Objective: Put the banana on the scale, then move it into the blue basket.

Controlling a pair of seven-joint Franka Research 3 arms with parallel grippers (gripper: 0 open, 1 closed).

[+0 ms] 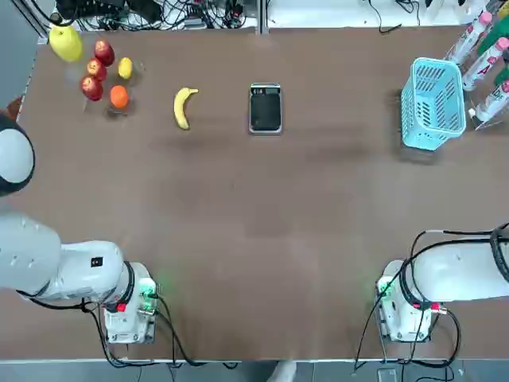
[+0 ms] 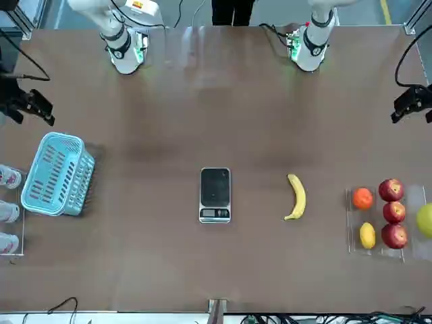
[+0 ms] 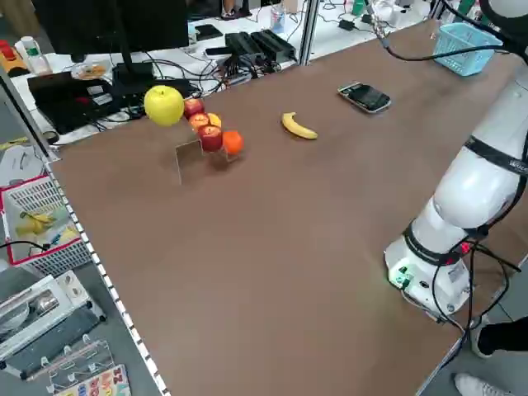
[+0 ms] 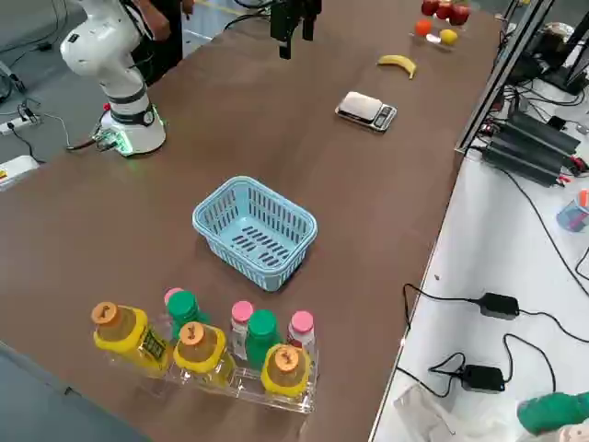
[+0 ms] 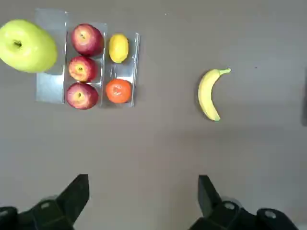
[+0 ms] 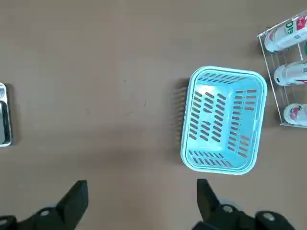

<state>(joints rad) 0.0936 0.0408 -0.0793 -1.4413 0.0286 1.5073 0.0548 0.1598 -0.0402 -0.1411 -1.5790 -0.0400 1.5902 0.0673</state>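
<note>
Wrist views show each open tool: left [image 5: 141, 191] above banana [image 5: 209, 94], right [image 6: 141, 196] above blue basket [image 6: 223, 120]

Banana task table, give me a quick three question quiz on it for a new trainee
1. True or false: the banana already lies on the scale.
2. Multiple choice: what does the blue basket hold? A) a lemon B) nothing C) bottles
3. Fill in: in the top view, the banana lies between the scale and the ___ tray.

Key
1. False; it lies on the table beside the scale.
2. B
3. Fruit. Both the left gripper and right gripper are open and empty.
</note>
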